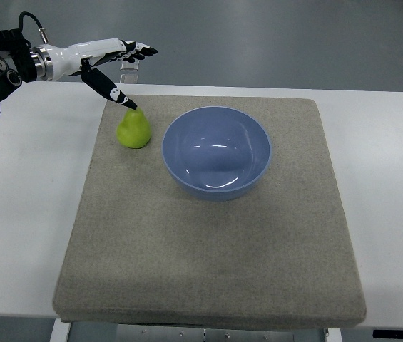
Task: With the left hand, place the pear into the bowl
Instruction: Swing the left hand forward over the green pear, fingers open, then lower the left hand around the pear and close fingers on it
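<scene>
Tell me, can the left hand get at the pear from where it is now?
Probably yes. The left hand is open just above and behind the pear, its thumb tip almost at the pear's top. Nothing lies between them, and the bowl sits clear to the right, apart from the pear.

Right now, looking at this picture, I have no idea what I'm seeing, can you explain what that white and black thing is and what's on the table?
This is one camera looking steeply down from a humanoid robot's own side. The white and black thing is its left hand, reaching in from the picture's left with fingers spread, holding nothing. Its thumb tip sits just above a green pear; whether it touches is unclear. The pear stands on a grey mat covering a white table. Beside the pear, to its right, is an empty blue bowl. The right hand is out of view.
</scene>
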You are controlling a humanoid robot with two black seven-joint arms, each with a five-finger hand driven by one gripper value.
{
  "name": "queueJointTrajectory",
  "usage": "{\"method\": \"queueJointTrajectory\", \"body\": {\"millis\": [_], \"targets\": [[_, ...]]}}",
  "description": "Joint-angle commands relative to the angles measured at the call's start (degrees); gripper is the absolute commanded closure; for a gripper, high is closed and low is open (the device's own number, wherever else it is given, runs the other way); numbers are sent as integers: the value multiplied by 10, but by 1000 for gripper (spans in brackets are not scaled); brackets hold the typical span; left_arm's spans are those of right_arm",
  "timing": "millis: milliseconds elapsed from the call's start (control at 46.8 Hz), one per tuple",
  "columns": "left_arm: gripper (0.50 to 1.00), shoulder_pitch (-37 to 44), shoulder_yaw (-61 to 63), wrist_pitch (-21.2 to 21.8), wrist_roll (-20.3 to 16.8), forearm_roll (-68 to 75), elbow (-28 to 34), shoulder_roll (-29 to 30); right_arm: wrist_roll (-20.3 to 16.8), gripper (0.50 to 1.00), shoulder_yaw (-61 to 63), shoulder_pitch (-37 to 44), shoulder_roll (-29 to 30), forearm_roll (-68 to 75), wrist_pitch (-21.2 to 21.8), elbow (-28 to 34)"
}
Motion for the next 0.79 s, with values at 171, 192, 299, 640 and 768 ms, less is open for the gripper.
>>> {"method": "queueJointTrajectory", "body": {"millis": [171,192,299,640,768], "targets": [[506,-53,45,0,-35,119,-38,20,1,574,0,0,0,0,0,0],[506,-57,46,-1,-36,126,-46,24,0,574,0,0,0,0,0,0],[508,-69,54,0,-37,170,-77,35,1,574,0,0,0,0,0,0],[508,-47,56,79,-36,320,-79,27,0,574,0,0,0,0,0,0],[508,-35,56,86,-36,319,-79,21,0,574,0,0,0,0,0,0]]}}
